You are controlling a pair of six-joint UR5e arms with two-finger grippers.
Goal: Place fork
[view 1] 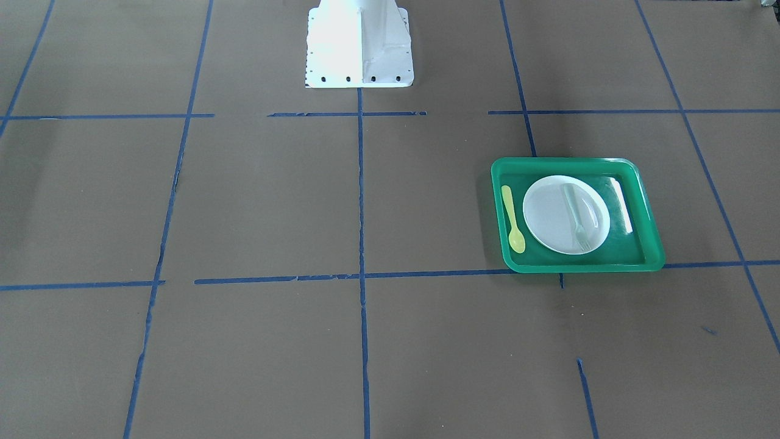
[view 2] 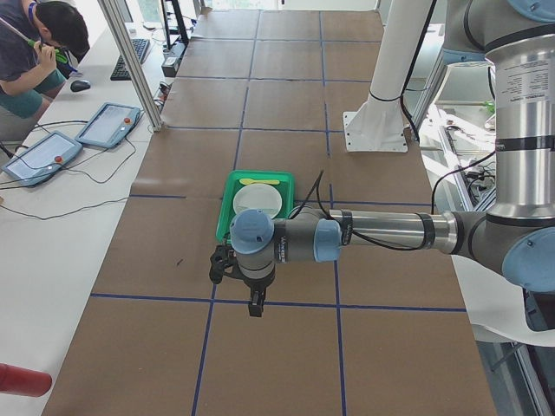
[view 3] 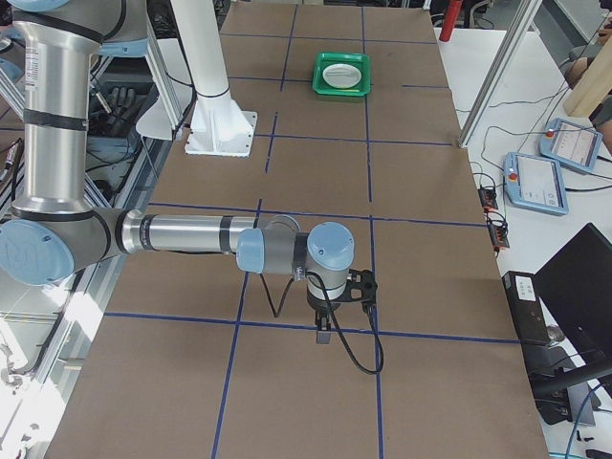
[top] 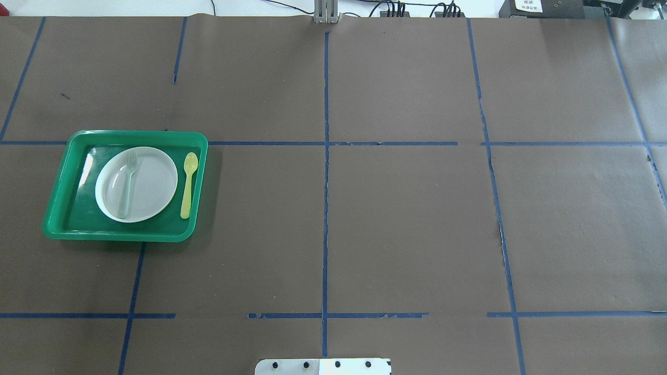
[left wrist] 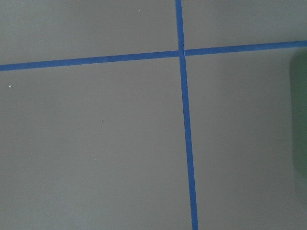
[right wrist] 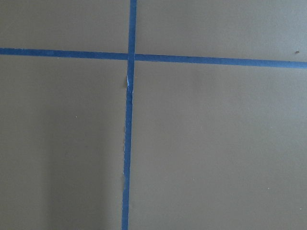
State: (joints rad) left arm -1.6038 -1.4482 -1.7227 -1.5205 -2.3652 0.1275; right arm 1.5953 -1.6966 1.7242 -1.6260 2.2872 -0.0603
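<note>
The pale translucent fork (view 1: 576,216) lies on a white plate (view 1: 548,207) inside a green tray (view 1: 573,163). It also shows in the overhead view (top: 127,182), tines pointing away from the robot. Neither gripper shows in the overhead or front-facing view. In the exterior left view, my left gripper (view 2: 256,305) hangs above the table, on the near side of the tray (view 2: 227,204). In the exterior right view, my right gripper (view 3: 323,333) hangs over bare paper far from the tray (view 3: 342,74). I cannot tell whether either gripper is open or shut. No fingers show in the wrist views.
A yellow spoon (top: 187,185) lies in the tray beside the plate, on the side toward the table's middle. Brown paper with blue tape lines covers the table. The robot's white base (view 1: 359,46) stands at the table's edge. A blurred green edge (left wrist: 300,120) shows in the left wrist view.
</note>
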